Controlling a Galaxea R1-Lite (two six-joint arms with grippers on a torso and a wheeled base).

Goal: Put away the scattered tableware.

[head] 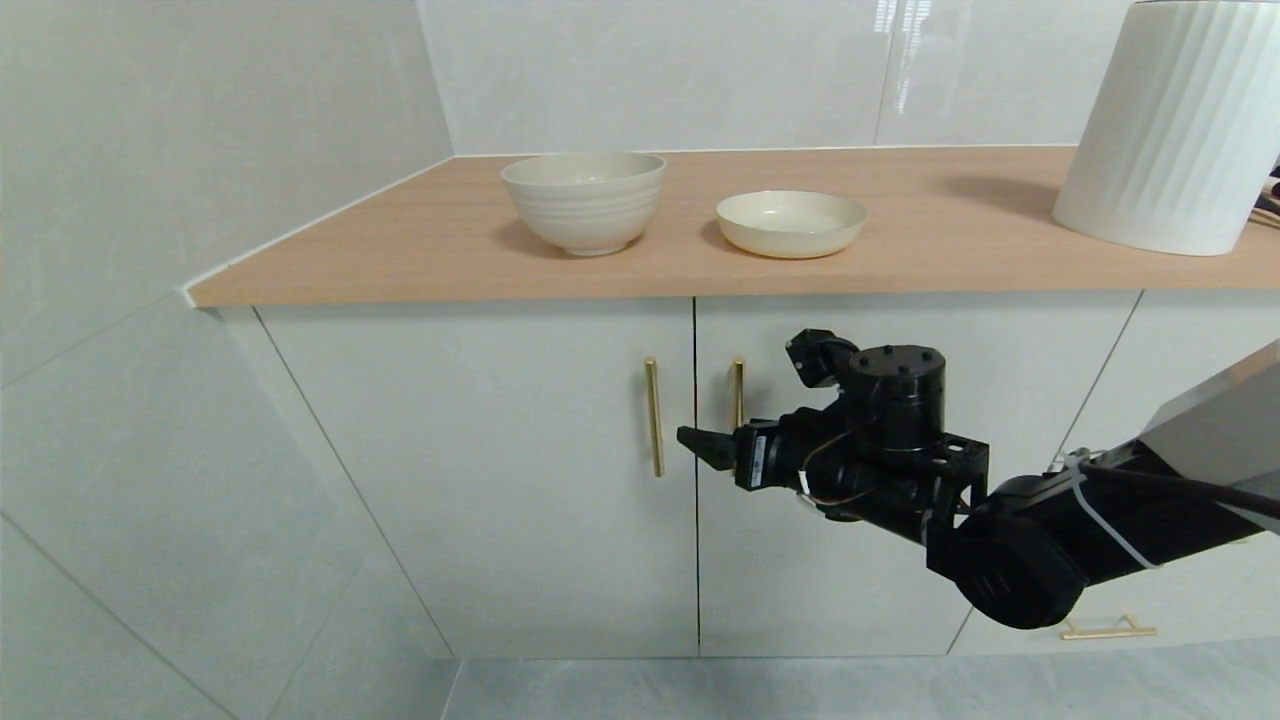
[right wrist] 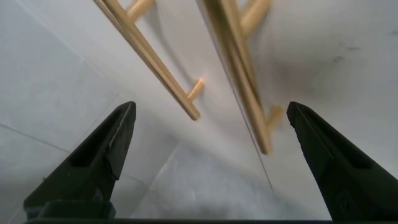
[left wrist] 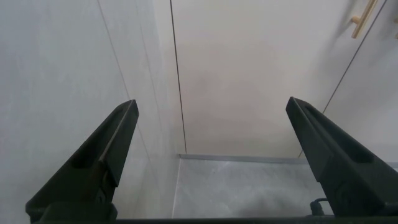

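Low before the cabinet doors [head: 480,480], the right claw [head: 702,444] hangs spread wide and empty, just short of the right door's brass handle [head: 738,392], whose long axis runs upright; this arm is the nearer, I judge. Well above, on the desk [head: 960,230], sit a ribbed cream bowl [head: 585,200] and a shallow cream dish [head: 790,222], apart. The left claw [left wrist: 211,109] gapes empty too.

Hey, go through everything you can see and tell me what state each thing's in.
Left cabinet door: closed.
Right cabinet door: closed.
Deep bowl: upright, empty, on countertop.
Shallow dish: upright, empty, on countertop.
Right tool: open, holding nothing.
Left tool: open, holding nothing.
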